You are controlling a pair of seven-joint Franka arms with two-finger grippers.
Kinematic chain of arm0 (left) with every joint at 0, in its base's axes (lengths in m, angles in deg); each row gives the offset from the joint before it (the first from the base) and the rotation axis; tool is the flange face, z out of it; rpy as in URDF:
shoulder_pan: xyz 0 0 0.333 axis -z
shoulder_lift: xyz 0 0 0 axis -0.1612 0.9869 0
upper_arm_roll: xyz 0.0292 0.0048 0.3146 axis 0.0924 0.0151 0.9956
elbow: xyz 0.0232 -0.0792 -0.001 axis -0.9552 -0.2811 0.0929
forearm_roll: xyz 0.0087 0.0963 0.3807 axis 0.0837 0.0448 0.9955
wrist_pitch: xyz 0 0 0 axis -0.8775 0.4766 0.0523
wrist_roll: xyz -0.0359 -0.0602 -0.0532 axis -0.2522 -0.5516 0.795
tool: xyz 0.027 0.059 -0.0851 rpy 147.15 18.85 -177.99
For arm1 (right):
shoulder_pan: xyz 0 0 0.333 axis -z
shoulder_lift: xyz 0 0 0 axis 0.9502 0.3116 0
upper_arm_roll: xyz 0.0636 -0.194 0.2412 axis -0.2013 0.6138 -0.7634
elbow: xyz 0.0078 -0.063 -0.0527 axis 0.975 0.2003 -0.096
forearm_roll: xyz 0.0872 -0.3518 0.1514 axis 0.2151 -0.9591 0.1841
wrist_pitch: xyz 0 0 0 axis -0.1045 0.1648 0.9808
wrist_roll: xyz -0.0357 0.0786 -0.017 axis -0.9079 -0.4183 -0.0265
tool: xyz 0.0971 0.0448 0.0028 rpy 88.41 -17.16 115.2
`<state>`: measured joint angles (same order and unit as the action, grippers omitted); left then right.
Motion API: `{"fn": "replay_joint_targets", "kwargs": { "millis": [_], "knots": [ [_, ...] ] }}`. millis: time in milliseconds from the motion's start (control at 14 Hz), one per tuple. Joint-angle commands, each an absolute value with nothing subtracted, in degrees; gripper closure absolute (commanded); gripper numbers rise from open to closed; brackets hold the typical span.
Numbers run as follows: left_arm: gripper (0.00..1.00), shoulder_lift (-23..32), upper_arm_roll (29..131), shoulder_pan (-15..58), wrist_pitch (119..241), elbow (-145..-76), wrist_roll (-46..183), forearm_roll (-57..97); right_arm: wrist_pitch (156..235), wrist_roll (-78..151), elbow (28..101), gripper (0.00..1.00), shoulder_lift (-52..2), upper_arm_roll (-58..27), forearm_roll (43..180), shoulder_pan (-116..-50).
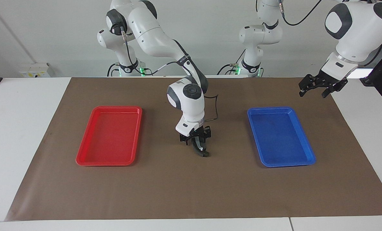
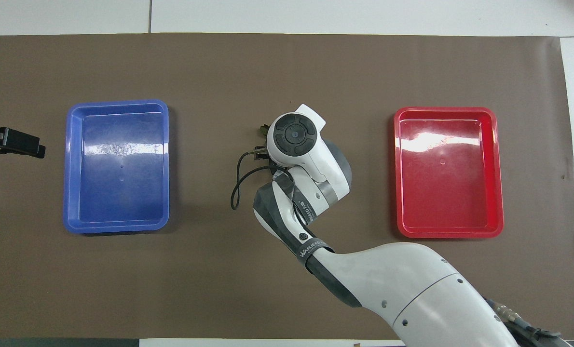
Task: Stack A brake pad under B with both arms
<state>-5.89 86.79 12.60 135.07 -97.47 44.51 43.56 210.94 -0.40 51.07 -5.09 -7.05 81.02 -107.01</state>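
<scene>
Between the red tray and blue tray, mid-surface, right tool is down over B, which rests just below the fingers, lower tip at the brown mat; whether it grips B is unclear. Left tool waits open above the mat edge by blue tray.

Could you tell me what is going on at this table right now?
The right gripper is down at the middle of the brown mat, between the red tray and the blue tray, over a curved black brake shoe that lies on the mat; whether it grips it is unclear. Both trays hold nothing. The short grey pad cannot be made out; the arm hides that spot from above. The left gripper waits in the air over the mat's edge, by the blue tray.
</scene>
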Motion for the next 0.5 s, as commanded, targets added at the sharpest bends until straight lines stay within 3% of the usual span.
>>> {"fn": "replay_joint_targets", "kwargs": {
  "millis": [0, 429],
  "knots": [
    [0.01, -6.87, 86.42, 12.00, 135.04, -98.19, 43.64, 43.35, 209.37, -1.30, 51.37, 0.00, -6.48, -6.97, 80.79, -107.00],
    [0.01, -6.87, 86.42, 12.00, 135.04, -98.19, 43.64, 43.35, 199.37, -1.83, 52.42, 0.00, -17.27, -4.86, 79.65, -100.26]
  ]
}}
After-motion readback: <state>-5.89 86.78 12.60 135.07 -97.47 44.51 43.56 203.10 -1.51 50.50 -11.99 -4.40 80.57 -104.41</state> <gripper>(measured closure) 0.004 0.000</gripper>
